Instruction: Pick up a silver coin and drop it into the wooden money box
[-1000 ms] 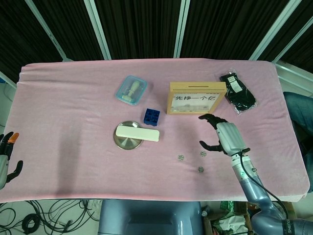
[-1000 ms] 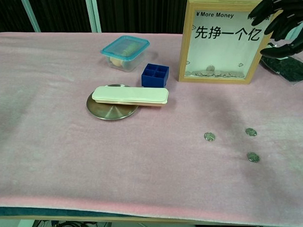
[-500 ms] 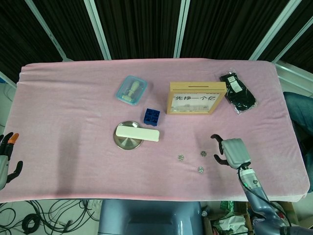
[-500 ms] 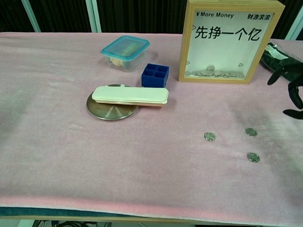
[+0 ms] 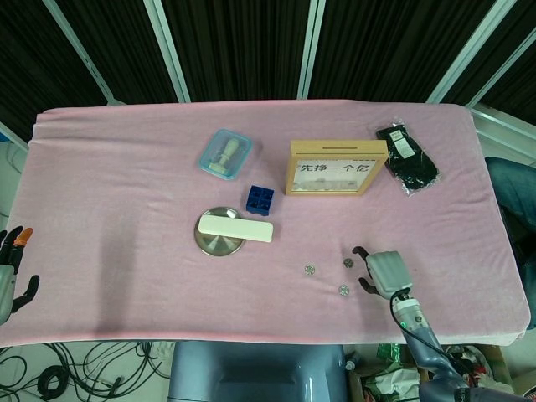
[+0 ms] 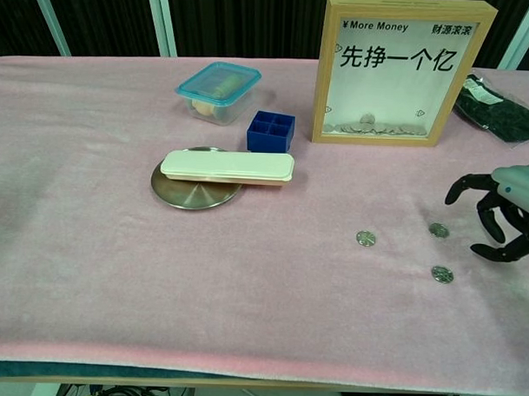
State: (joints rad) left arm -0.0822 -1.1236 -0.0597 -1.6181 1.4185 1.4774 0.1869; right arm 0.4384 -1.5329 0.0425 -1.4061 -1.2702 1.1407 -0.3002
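**Right robot hand poised beside three coins, none yet lifted**

At the far left edge of the head view, my left robot hand (image 5: 10,266) hangs off the desk (image 5: 109,167), its dark fingers loosely apart and holding nothing; I leave it parked there. Moving right across the pink cloth: a teal-lidded plastic container (image 6: 218,92), a small blue compartment tray (image 6: 271,131), and a cream oblong case (image 6: 227,166) lying across a round steel lid (image 6: 193,189). None of these concern me.

The wooden money box (image 6: 401,71) stands upright behind, its clear front showing coins already heaped at the bottom; its slot is on the top edge, seen in the head view.

In front of it lie the three silver coins, flat on the cloth and apart from one another: the left coin (image 6: 365,239), the far coin (image 6: 438,230) and the near coin (image 6: 442,275). My right robot hand (image 6: 500,215) hovers just right of the latter two, fingers spread and curled downward, empty.

My judgement: the far coin is nearest my fingertips (image 6: 454,192), so I take that one. A flat coin on soft cloth is likely to slip, so I would come down slowly, set thumb and one finger on opposite edges, press lightly into the fabric and close gently. I would check the pinch before rising toward the slot.
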